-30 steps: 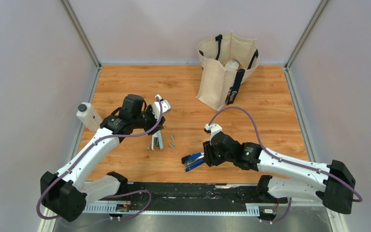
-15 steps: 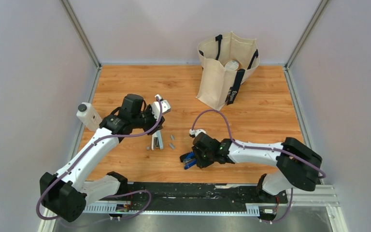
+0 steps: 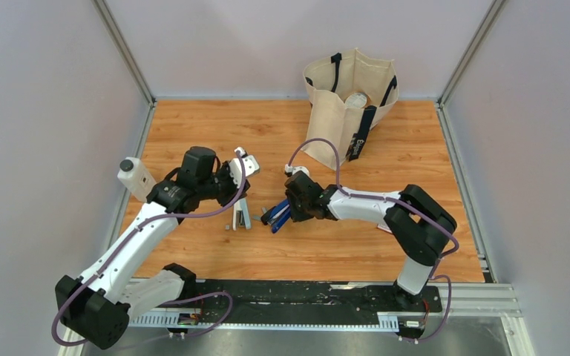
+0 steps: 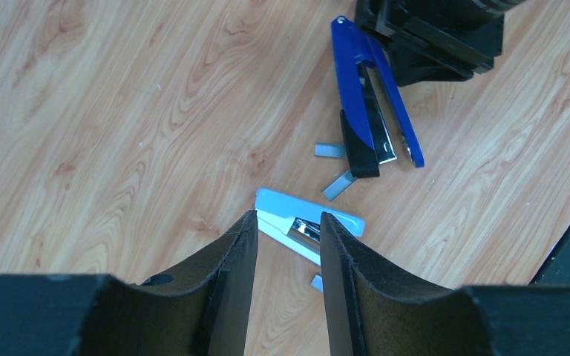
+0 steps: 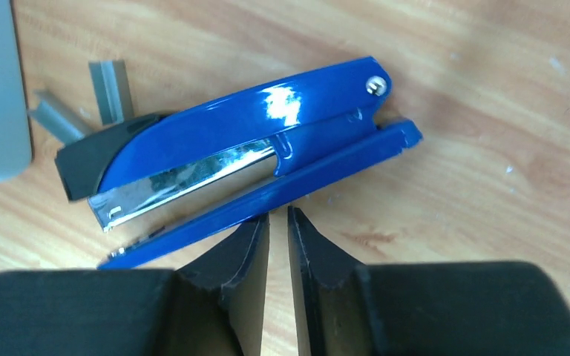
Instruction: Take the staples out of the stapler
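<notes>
Stapler [image 5: 267,111] on side; gripper [image 5: 278,216] nearly closed — at base

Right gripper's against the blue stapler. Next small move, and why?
Probably open the right gripper and back off slightly: its nearly closed fingers only butt against the stapler's lower arm, gripping nothing. The stapler lies on its side, with loose staple strips by its nose.

Both arms reach inward, only the right gripper low over the surface.
The left gripper [image 4: 286,221] points downward, jaws apart; the right gripper [image 5: 278,216] extends leftward from a sharply folded elbow, jaws nearly closed.
</notes>
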### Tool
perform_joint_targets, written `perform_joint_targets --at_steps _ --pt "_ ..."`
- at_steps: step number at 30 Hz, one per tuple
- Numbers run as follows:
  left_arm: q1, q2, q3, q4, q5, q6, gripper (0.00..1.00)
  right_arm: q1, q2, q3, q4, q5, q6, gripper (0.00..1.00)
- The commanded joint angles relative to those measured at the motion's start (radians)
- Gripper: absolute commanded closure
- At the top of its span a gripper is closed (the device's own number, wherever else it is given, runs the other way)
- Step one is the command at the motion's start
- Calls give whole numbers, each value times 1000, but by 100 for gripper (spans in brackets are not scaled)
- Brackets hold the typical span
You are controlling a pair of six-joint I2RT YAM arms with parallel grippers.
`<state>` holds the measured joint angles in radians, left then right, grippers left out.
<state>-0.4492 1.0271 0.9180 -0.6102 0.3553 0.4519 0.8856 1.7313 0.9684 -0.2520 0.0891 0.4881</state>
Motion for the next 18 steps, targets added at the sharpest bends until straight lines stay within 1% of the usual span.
perform_joint_targets --at_steps 1,3,4,6,7,10,11,12,14,16,18 --pt "4 -47 -31 7 2 21 55 -14 53 59 -68 75 -20 78" --pt "3 -56 -47 6 -4 31 55 -13 30 55 -85 83 -3 77" --pt "3 -56 -50 1 -9 37 55 -11 8 44 -99 83 12 69" --pt "3 -59 -53 -3 -15 44 55 -10 -48 29 -134 77 61 47" --pt "4 -62 -54 -2 -13 44 55 -10 -82 23 -154 64 94 40" --pt "3 -65 -57 3 1 39 55 4 -182 4 -174 52 206 23" --pt "3 -67 -59 6 4 33 55 4 -202 0 -170 43 236 19" --pt "3 -64 -62 9 4 33 55 6 -205 4 -164 34 265 16" --pt "4 -62 -62 13 4 31 55 4 -191 27 -158 17 293 16" --pt "4 -64 -62 12 2 30 55 12 -150 52 -142 0 299 19" --pt "3 -71 -61 7 1 30 55 26 -104 82 -136 -3 300 25"
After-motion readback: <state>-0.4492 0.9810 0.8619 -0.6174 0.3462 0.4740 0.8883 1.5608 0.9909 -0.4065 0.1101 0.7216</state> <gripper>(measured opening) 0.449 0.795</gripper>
